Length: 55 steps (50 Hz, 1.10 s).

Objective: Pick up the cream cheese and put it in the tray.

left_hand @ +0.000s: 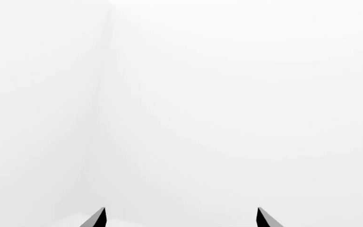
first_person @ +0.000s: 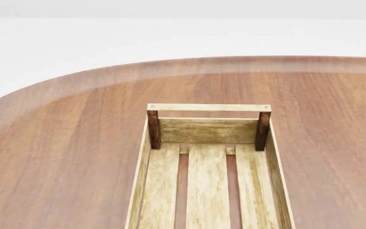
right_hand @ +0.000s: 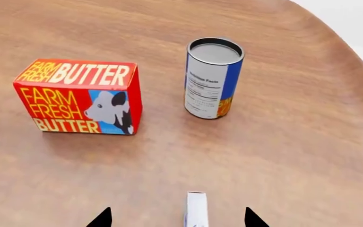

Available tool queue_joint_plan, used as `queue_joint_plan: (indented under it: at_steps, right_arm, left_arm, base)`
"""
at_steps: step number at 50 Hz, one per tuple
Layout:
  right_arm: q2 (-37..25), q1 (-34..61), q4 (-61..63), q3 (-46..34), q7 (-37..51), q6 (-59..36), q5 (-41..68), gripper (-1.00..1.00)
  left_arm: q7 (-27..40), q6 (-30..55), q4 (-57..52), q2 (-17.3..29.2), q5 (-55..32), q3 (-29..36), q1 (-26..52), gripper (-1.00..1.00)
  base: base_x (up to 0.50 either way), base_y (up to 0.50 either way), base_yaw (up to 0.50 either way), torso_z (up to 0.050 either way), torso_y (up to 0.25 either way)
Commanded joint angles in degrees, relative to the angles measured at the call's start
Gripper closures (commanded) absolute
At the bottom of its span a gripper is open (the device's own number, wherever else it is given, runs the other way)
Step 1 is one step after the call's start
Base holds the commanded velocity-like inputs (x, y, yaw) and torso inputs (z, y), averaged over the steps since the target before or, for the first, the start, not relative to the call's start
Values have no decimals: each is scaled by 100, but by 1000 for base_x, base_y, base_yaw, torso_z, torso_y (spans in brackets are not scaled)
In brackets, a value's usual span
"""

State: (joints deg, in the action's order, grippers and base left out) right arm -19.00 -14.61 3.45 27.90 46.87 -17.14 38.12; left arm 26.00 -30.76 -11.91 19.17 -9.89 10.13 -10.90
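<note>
The cream cheese (right_hand: 196,209) appears in the right wrist view only, as a small, narrow white box with a trace of blue along its lower edge. It is seen end-on and cut off by the frame edge, so no logo or lettering can be read on it. It rests on the wooden table (right_hand: 295,142), between the two dark fingertips (right_hand: 100,219) of the right gripper (right_hand: 176,218). The tips stand well apart on either side of the box with bare table between — the jaws are spread and grip nothing.

Beyond the cream cheese stand two other items, apart from each other:
- A red-orange butter box (right_hand: 77,97), upright, printed "FARM FRESH BUTTER" in yellow and white on both the top and the front face, with a black-and-white cow on a blue panel.
- A cylindrical can (right_hand: 211,78), upright, with a grey metal lid, a white label panel headed with what looks like "Nutrition Facts", and blue and orange bands. The finer print is too small to read.

The head view shows the tray (first_person: 208,108) — a pale slatted crate with dark brown corner posts and a top rail — on the same table; no object lies on its visible slats.

The left gripper (left_hand: 180,218) faces a plain white background, fingertips parted, holding nothing.
</note>
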Motion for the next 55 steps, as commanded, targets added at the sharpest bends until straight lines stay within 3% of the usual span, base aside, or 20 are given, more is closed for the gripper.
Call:
queue_joint_plan:
  at_steps: [1,55]
  right_arm:
    - [76,-64,61,-29,25,-51,59,-100]
    - [-76,604,-1745,-225,-398,111,-133,-100]
  left_arm:
    - [-79,47,-37,79,-197,51,14,-100]
    - [-5,72,-69,163,-295,73,16,-100]
  base:
    - [0,0,0,0,0]
    - [0,0,0,0,0]
